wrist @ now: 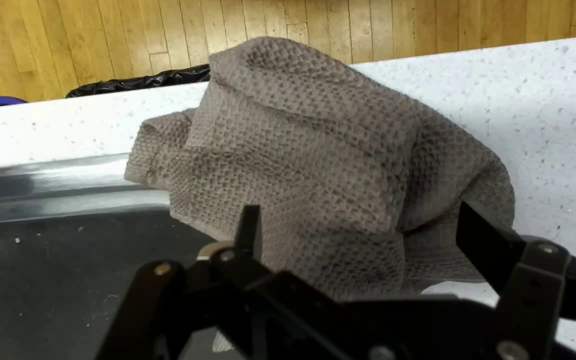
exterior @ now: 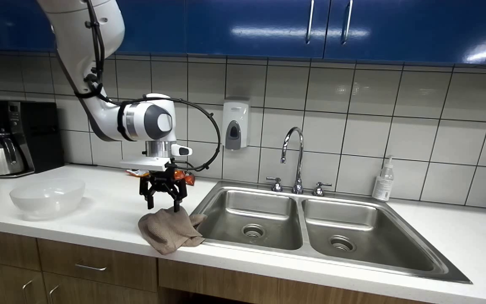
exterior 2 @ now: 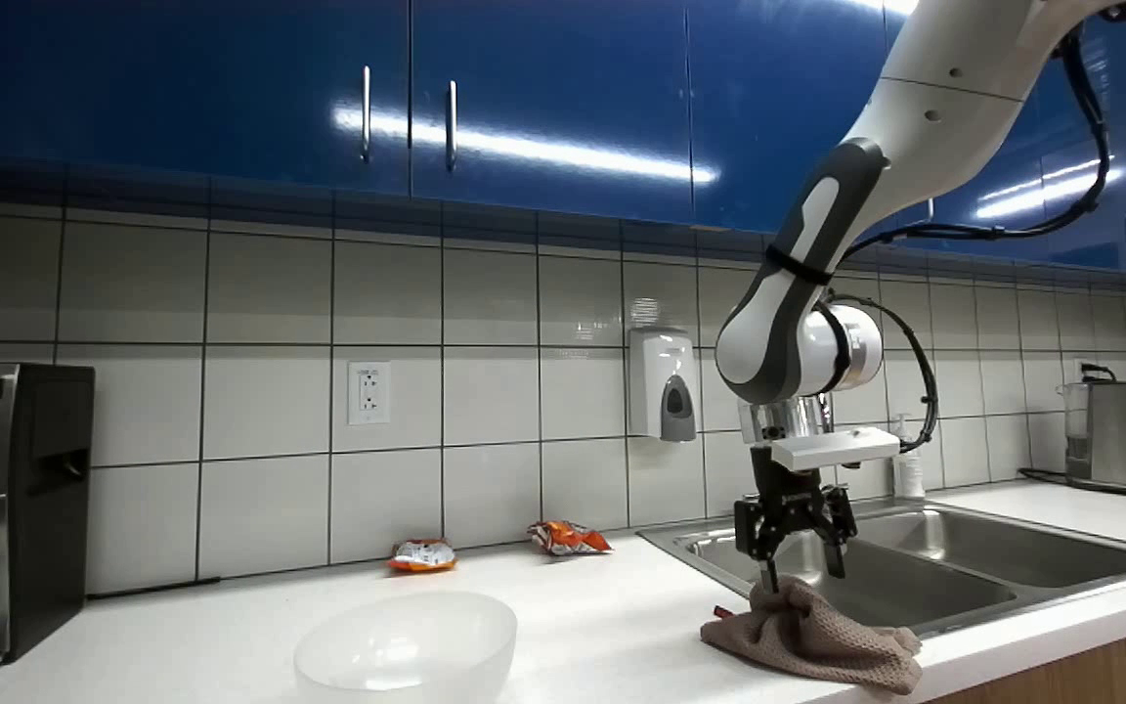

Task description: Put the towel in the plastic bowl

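A crumpled brown towel (exterior: 170,233) lies on the counter at the left front corner of the sink. In an exterior view it also shows (exterior 2: 822,640) with a raised fold. In the wrist view the towel (wrist: 313,145) overlaps the counter edge and the sink rim. A translucent plastic bowl (exterior: 49,200) stands upright on the counter to the left, and also shows in an exterior view (exterior 2: 405,645). My gripper (exterior: 163,207) points down just above the towel, also seen in an exterior view (exterior 2: 801,577). Its fingers (wrist: 359,220) are apart with nothing gripped. Whether a fingertip touches the towel is unclear.
A double steel sink (exterior: 302,247) with a faucet (exterior: 298,164) is beside the towel. Snack packets (exterior 2: 568,538) lie by the tiled wall. A coffee maker (exterior: 28,135) stands behind the bowl. A soap dispenser (exterior: 235,122) hangs on the wall.
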Available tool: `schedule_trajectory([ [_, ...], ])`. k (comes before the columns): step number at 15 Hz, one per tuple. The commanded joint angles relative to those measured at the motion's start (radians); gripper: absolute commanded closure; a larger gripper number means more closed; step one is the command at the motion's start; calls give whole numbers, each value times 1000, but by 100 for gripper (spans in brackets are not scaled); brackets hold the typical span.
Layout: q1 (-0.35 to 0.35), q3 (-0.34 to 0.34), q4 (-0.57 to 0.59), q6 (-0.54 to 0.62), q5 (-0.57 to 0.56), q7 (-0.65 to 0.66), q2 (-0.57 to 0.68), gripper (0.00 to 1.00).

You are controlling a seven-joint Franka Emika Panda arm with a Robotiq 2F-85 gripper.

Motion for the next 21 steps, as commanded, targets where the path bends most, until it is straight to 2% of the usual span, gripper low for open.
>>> schedule_trajectory([
  [1,1,-2,46,-21,-13,38,37,0],
  [15,-4,1,32,-12,8,29,78,0],
  [16,-7,4,31,-9,15,22,75,25],
  [18,-9,5,29,-2,20,19,73,34],
  [21,-9,8,19,9,24,12,65,60],
])
